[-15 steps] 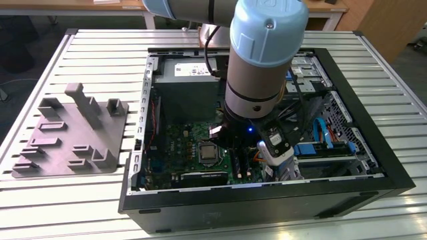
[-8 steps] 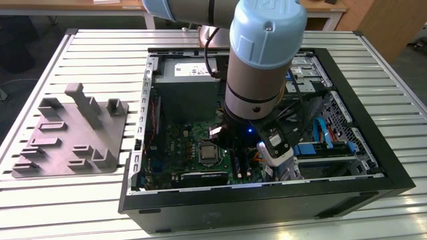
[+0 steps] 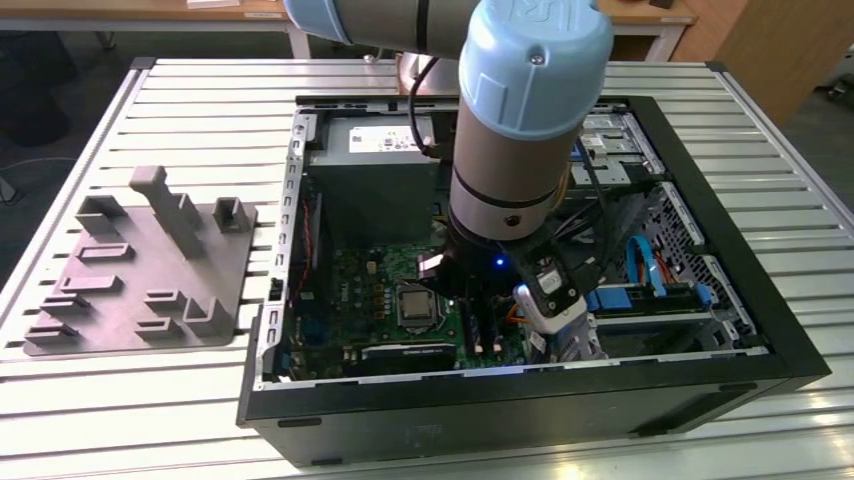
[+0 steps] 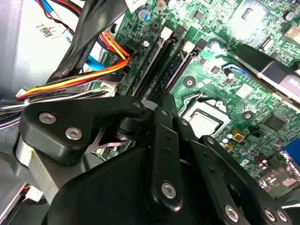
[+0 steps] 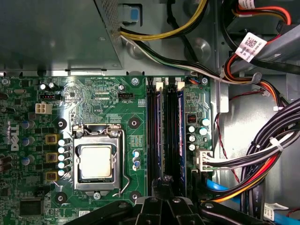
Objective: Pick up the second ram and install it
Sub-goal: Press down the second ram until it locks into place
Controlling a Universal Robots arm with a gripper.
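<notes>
- Open computer case (image 3: 747, 330) on the slatted surface (image 3: 200, 90): holds the green motherboard (image 5: 103, 98), a processor in its socket (image 5: 96, 161) and cable bundles (image 5: 262, 154).
- Claw (image 5: 161, 187) lowered inside the case, directly over the memory slots (image 5: 153, 136); its fingertips are pressed together, holding nothing.
- Second ram (image 5: 180, 136): blue-edged stick standing in a slot just ahead of the claw; near end cut off by the claw.
- Grey fixture tray (image 3: 147, 270) lies outside the case, well apart from the claw.
</notes>
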